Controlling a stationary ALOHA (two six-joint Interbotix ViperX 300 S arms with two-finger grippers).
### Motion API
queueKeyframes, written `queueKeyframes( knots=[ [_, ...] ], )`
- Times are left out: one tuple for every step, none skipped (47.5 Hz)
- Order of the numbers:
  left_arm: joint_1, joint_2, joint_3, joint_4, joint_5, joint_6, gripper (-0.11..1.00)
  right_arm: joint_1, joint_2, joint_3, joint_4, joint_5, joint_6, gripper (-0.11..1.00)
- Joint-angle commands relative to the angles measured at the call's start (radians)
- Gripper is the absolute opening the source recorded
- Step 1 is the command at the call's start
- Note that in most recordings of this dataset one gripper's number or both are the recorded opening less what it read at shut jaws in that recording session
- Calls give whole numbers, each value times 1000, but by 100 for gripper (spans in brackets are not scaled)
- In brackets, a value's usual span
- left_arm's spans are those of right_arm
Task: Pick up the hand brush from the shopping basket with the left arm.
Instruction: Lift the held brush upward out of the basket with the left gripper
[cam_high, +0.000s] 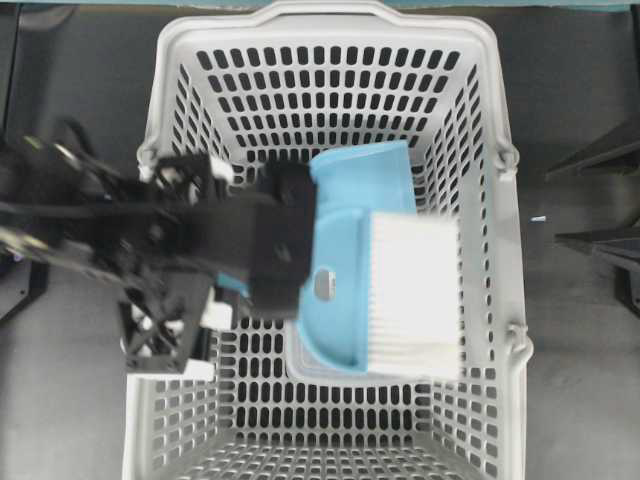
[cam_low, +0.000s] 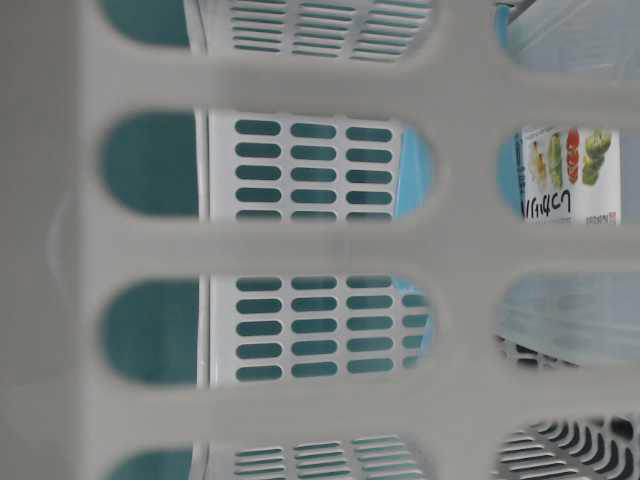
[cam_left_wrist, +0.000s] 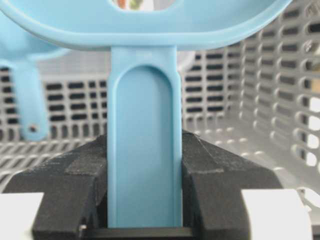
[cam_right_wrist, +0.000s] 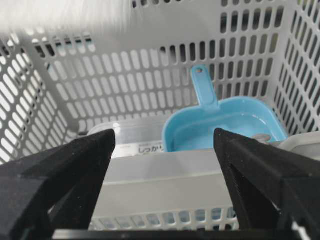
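Observation:
The hand brush hangs raised over the shopping basket (cam_high: 478, 120). Its teal head (cam_high: 335, 290) and white bristles (cam_high: 412, 295) show in the overhead view. My left gripper (cam_high: 288, 240) reaches in from the left and is shut on the brush's thin teal handle (cam_left_wrist: 144, 150); in the left wrist view both black pads (cam_left_wrist: 205, 170) press its sides. My right gripper (cam_right_wrist: 165, 185) is open and empty, level with the basket's rim (cam_right_wrist: 165, 172) and facing in. The bristles blur across the top of the right wrist view (cam_right_wrist: 65, 15).
A teal dustpan (cam_high: 365, 175) lies on the basket floor under the brush; it also shows in the right wrist view (cam_right_wrist: 225, 125), handle toward the far wall. A clear plastic container (cam_right_wrist: 130, 137) lies beside it. A labelled package (cam_low: 570, 175) shows through the basket slots.

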Motion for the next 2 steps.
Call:
queueKeyframes(
  knots=[
    [-5, -17, -54, 3, 2, 0, 23, -2, 3, -6, 3, -11, 2, 76],
    [-5, -15, -52, 3, 2, 0, 23, -2, 5, -6, 3, -11, 2, 76]
  ],
)
